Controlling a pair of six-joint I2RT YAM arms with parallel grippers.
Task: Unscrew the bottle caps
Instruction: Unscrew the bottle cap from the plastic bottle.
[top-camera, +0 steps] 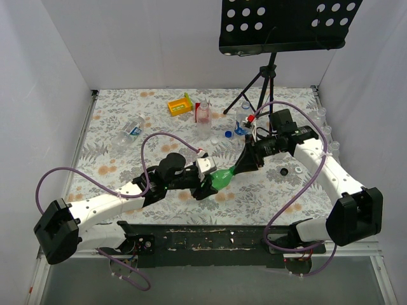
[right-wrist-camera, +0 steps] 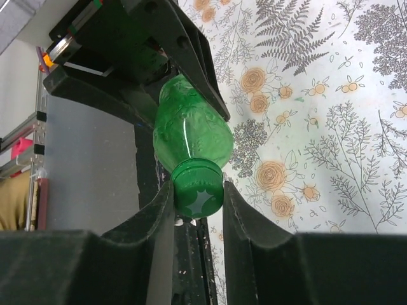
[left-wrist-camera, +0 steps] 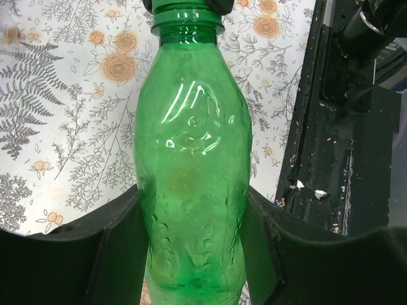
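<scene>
Cap (right-wrist-camera: 197,190) in right hand (right-wrist-camera: 198,188), green bottle (left-wrist-camera: 191,127) in left hand (left-wrist-camera: 191,206)

You are looking down through the top external camera from above and behind the arms, facing the flower-printed white tablecloth (top-camera: 102,168) from far off, with the black base rail (top-camera: 210,238) lying at 6 o'clock. The left wrist camera is sitting very close, looking past the left gripper's black fingers (left-wrist-camera: 114,254) up the green translucent plastic bottle (left-wrist-camera: 191,159) toward 12 o'clock. The right wrist camera is peering just as close between the right gripper's black fingers (right-wrist-camera: 152,238) at the green ribbed plastic screw cap (right-wrist-camera: 197,187). All three views are sharing that bottle, which overhead is lying just off centre toward 5 o'clock.
</scene>
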